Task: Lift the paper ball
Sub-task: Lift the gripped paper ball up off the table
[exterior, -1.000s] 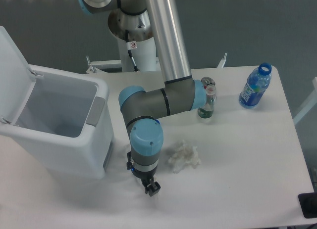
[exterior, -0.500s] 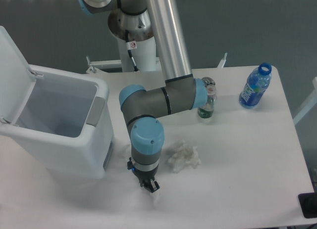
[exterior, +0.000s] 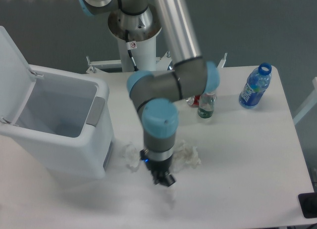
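The paper ball is a small crumpled white wad lying on the white table, just right of the bin's lower corner. My gripper points down at the table a short way to the right of the ball and a little nearer the front edge, apart from it. Its dark fingers look close together and nothing shows between them. The wrist above hides part of the fingers.
A larger fluffy white wad lies right of my wrist, partly hidden by it. An open white bin stands at the left. A small green bottle, a red can and a blue bottle stand at the back right.
The arm has swung right and the gripper with it. The paper ball, hidden behind the arm before, now shows at its left.
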Controlling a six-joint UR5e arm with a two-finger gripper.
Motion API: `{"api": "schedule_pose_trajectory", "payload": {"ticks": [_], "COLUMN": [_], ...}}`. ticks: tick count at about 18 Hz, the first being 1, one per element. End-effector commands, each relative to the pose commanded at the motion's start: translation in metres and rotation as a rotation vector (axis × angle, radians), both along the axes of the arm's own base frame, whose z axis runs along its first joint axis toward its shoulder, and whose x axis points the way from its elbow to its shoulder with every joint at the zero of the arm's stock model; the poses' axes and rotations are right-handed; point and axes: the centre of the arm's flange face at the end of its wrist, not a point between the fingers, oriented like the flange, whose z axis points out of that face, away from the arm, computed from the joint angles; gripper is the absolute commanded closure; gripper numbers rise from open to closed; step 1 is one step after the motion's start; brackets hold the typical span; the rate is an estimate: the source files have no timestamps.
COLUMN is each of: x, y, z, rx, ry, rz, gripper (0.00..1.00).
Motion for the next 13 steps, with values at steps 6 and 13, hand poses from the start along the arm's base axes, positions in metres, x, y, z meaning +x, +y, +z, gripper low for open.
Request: {"api": "schedule_pose_trajectory", "payload": {"ticks": [6, 13], "x": [0.012, 0.041], "y": [-0.034, -0.065], "z": [0.045, 0.079], "rx": [-0.068, -0.078], "ry": [-0.070, -0.103], "rz": [-0.012, -0.029], "gripper": [1.00, 1.00]}}
